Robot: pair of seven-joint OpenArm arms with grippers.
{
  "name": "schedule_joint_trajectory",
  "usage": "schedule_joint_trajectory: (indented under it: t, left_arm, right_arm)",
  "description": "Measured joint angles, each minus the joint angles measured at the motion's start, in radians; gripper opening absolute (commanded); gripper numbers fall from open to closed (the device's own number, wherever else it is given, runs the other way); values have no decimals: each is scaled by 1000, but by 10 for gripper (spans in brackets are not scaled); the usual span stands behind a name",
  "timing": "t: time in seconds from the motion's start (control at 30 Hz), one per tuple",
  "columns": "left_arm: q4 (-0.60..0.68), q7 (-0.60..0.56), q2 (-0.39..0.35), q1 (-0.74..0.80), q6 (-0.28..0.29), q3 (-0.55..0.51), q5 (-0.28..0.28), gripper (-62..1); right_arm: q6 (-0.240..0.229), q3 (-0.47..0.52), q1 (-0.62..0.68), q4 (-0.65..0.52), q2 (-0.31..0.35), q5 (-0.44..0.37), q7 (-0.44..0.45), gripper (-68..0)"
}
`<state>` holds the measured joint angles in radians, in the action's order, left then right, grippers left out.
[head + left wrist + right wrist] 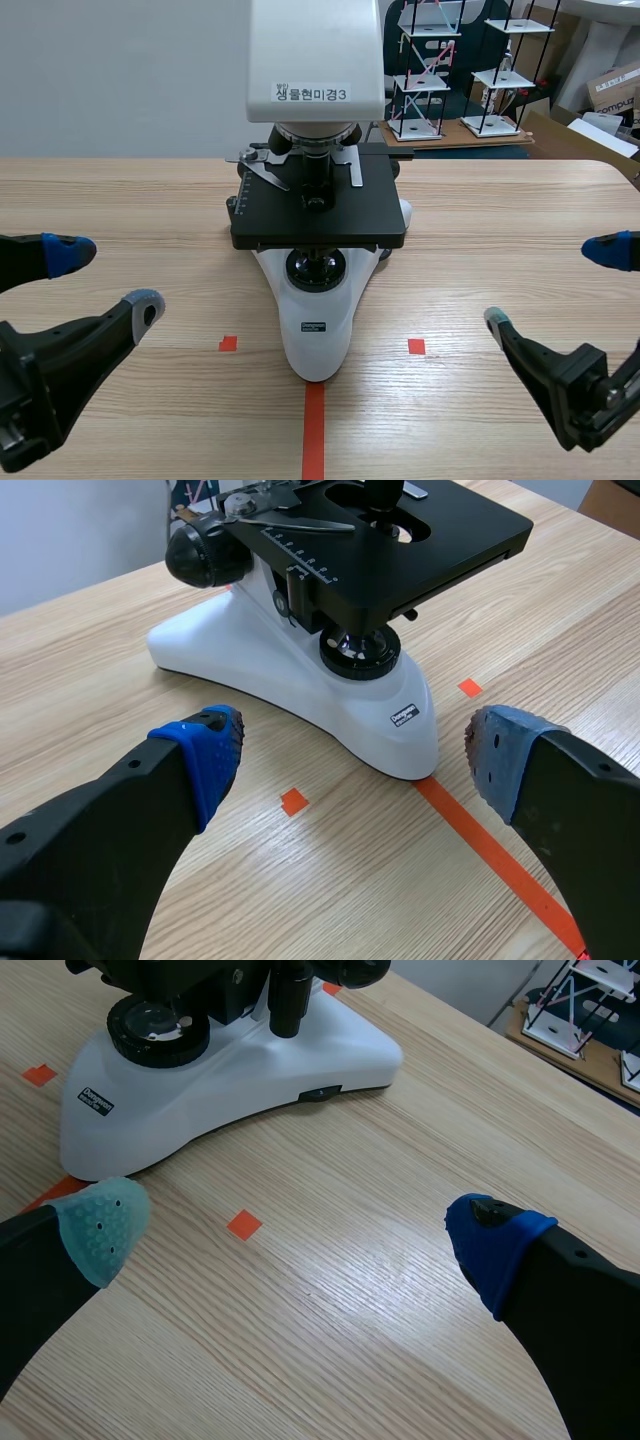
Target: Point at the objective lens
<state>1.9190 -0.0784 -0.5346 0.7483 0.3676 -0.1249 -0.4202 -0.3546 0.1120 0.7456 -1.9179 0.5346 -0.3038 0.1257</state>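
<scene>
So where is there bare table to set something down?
Bare wooden table lies between the white-and-black microscope and the open left gripper, and likewise toward the open right gripper. The centre, around its black stage, is crowded.

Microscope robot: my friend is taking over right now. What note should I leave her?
Left claw: open, low at the near left of the table, touching nothing.
Right claw: open, low at the near right, touching nothing.
Microscope: upright at the table's middle, between the two claws. Its objective lens hangs over the black stage.
Done: no pointing yet; neither claw is near the lens.
Left: bring one claw up to the objective lens and point at it.
</scene>
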Motion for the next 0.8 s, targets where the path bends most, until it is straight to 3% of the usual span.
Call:
schedule_joint_trajectory:
  t: [0.8]
  left_arm:
    - [0,15,0,0,0,0,0,-131]
  right_arm:
    - [0,0,0,0,0,-3,0,-12]
